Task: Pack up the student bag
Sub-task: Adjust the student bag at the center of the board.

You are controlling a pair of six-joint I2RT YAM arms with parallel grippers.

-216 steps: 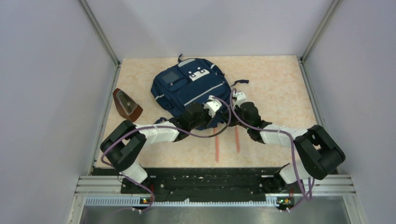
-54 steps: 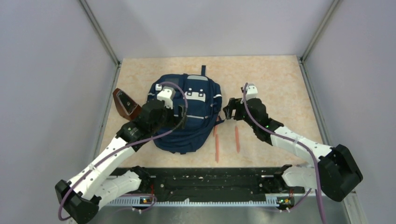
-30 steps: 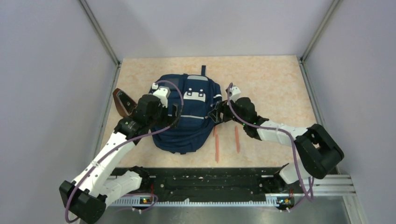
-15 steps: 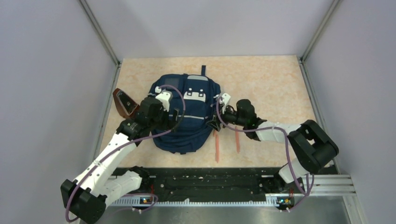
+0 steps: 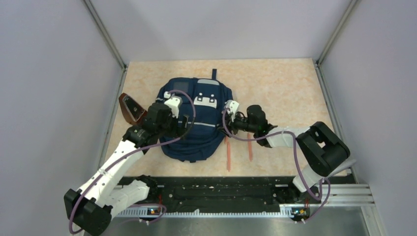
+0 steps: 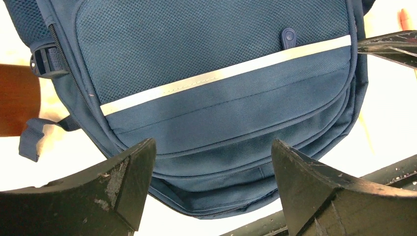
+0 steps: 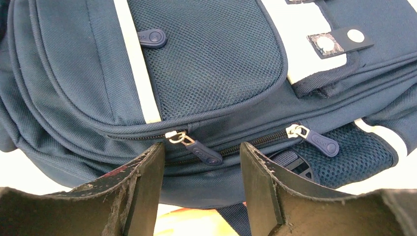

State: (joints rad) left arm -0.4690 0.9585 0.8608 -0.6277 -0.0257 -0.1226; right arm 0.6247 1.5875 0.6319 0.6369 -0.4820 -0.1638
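Beige desk (image 5: 285,83): student bag (image 5: 201,135) flat at centre, front up. Right jaws open, empty, straddling zip pull (image 7: 201,153), likely to unzip. Left jaws wide open, empty, over lower pocket (image 6: 236,113), probably to steady fabric.

The left end effector (image 5: 181,123) and right end effector (image 5: 226,121) flank the student bag (image 5: 201,132) on the table (image 5: 285,88).

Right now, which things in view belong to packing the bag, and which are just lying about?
Job: student bag, its zip pull, left hand open over it, right hand open astride the pull.
Lying about: two orange sticks right of the bag, brown object left of it; perhaps for packing later.
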